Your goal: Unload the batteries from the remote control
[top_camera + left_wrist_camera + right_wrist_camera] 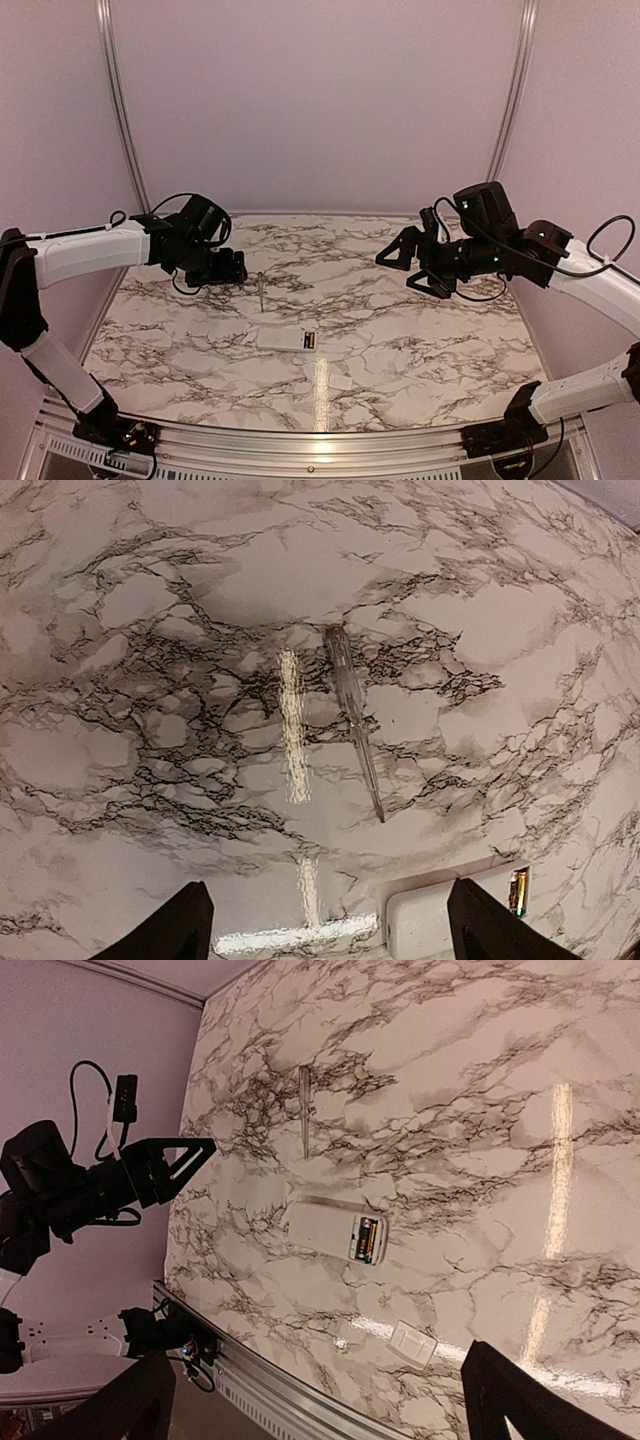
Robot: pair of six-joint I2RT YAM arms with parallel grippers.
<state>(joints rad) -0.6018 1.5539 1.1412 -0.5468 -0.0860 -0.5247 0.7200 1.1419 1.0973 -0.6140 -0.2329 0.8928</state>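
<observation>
Top external: I saw both arms raised over the marble table (430, 330), reaching inward from either side, with neither in contact with the items lying on it.
Left gripper (328, 885): jaws were wide. The left wrist view showed its two dark fingers (180, 925) at the bottom corners with marble and the white end of the remote between them. It held nothing.
Right gripper (318, 1350): jaws were wide too, with only open table between them. It hung over the right side of the table, well apart from the remote.
Remote control (283, 339): it lay flat near the middle of the table, towards the near edge, with the recess face up. The dark recess was at its right end in the top view. It sat between the two grippers and neither touched it.
Batteries (368, 1240): they sat in the open recess with copper-orange ends showing. I couldn't make out the count.
Cover piece (412, 1342): small, white and rounded, it lay flat on the marble near the remote, on its near-right side and apart from it.
Screwdriver (352, 705): slim, clear-bodied and pointed. It lay flat beyond the remote, not touching it, with the tip towards the remote. It was just beside the left gripper in the top view.
</observation>
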